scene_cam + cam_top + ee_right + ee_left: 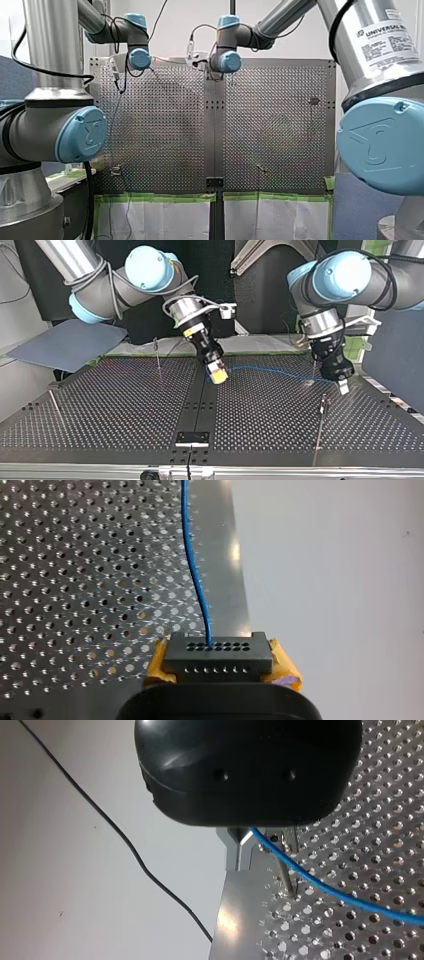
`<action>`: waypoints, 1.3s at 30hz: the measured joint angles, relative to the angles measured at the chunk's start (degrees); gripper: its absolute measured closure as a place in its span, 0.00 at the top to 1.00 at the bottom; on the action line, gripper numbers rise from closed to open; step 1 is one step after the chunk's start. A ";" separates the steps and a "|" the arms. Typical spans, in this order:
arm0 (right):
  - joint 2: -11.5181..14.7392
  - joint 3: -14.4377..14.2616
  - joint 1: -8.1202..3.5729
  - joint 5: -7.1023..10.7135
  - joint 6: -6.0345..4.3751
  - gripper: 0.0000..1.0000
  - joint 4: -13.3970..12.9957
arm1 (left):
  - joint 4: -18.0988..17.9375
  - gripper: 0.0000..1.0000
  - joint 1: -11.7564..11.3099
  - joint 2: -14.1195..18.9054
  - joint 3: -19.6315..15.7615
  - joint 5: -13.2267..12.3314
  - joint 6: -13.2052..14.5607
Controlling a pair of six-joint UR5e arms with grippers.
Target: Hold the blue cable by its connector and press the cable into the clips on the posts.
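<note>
Running thin and blue, cable (pixel 192 565) enters black multi-hole connector (pixel 217 655).

A blue cable (pixel 270 371) bars the far middle of the perforated table (pixel 125 410), strung low from the connector (pixel 217 655) clamped in my right gripper (pixel 218 374) across to my left gripper (pixel 343 386). Thin obstacles stand around it: a far-left post (pixel 157 356), a near-left post (pixel 56 407) and a near-right post (pixel 322 415). Open plate between the two near posts leaves room to pass.
</note>
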State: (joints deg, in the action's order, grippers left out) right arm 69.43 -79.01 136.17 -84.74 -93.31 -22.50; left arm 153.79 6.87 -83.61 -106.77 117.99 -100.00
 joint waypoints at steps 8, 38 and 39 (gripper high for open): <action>-1.98 1.98 0.18 -0.47 -0.04 0.00 0.14 | -0.85 0.00 -1.68 -3.02 1.09 -1.91 -0.36; -4.52 6.69 1.34 -1.32 -0.02 0.00 0.24 | -2.07 0.00 -7.63 -5.17 3.41 -8.49 -3.66; -4.58 6.75 1.39 -1.34 -0.02 0.00 0.24 | -2.07 0.00 -7.78 -5.17 3.42 -8.56 -3.67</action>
State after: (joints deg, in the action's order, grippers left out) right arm 64.86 -72.26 137.56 -86.08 -93.34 -22.26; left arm 151.72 -0.91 -88.78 -103.36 109.43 -103.67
